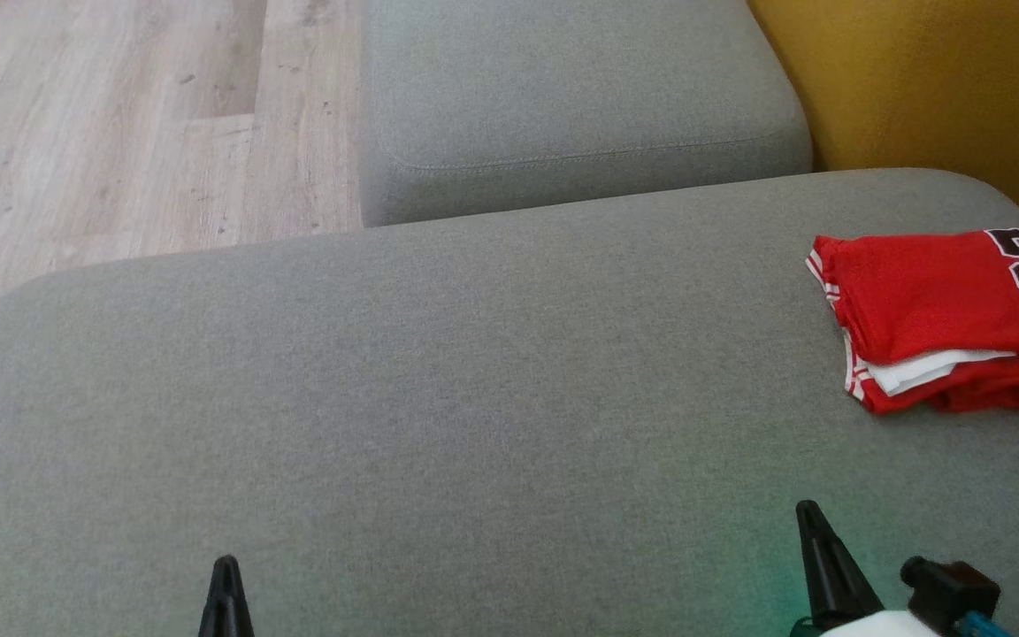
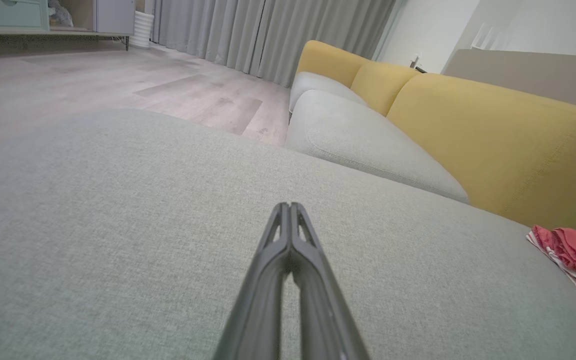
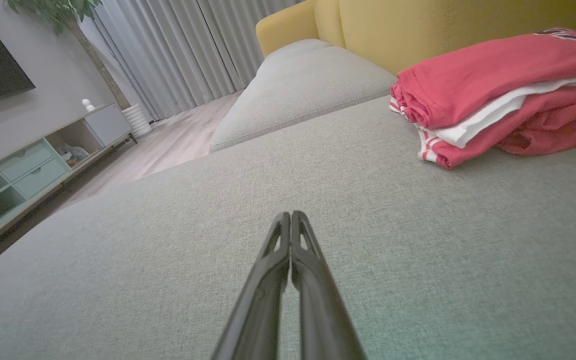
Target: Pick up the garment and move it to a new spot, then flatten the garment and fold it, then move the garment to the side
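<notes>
In the head view, the garment (image 1: 943, 310), a red jersey with white trim and dark numerals, lies folded at the right edge of the large grey sofa cushion (image 1: 474, 372), close to its far right corner beside the yellow backrest (image 1: 916, 80). The left end effector (image 1: 226, 588) rises at the cushion's near edge and the right end effector (image 1: 815, 548) further right, both well apart from the garment. A smaller grey cushion (image 1: 563, 97) sits beyond the far edge, with wooden floor (image 1: 120, 124) past the left edge. In the left wrist view, the left end effector's fingers press together with nothing between them, above bare cushion fabric; the garment shows far off toward the right edge. In the right wrist view, the right end effector's fingers likewise meet, empty, over the cushion, and the folded garment lies ahead near the backrest, clear of the tips.
</notes>
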You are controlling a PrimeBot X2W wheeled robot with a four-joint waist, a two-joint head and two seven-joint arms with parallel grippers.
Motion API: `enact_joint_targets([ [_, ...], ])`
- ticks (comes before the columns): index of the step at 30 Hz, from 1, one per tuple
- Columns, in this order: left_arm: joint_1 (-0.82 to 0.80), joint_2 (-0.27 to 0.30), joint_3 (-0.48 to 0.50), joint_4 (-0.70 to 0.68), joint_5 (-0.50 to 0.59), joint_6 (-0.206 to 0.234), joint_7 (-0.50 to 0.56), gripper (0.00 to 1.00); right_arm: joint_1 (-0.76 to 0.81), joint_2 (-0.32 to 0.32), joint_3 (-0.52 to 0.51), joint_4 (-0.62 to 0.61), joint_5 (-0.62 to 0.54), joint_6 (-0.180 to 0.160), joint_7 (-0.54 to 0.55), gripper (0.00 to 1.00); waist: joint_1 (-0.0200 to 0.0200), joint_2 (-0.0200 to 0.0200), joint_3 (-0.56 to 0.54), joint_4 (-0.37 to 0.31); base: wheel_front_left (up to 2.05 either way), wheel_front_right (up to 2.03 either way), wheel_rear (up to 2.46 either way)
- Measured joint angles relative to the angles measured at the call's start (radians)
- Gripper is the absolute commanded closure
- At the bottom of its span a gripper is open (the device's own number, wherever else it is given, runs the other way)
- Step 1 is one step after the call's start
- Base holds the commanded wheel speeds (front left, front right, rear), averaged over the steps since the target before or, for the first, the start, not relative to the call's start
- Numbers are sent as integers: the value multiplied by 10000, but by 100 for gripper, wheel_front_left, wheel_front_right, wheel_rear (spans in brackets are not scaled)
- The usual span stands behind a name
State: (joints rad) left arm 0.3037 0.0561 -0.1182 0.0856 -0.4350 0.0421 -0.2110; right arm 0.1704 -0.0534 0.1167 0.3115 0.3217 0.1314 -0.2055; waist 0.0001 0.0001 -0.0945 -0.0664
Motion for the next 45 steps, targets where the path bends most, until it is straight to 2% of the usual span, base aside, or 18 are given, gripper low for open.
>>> enact_joint_targets([
  [45,-1462,109,545,775,-5229,-698,1145,100,-902,-71,-792,-127,5683,0,1122,100,0,0,420,285,0,0,0],
])
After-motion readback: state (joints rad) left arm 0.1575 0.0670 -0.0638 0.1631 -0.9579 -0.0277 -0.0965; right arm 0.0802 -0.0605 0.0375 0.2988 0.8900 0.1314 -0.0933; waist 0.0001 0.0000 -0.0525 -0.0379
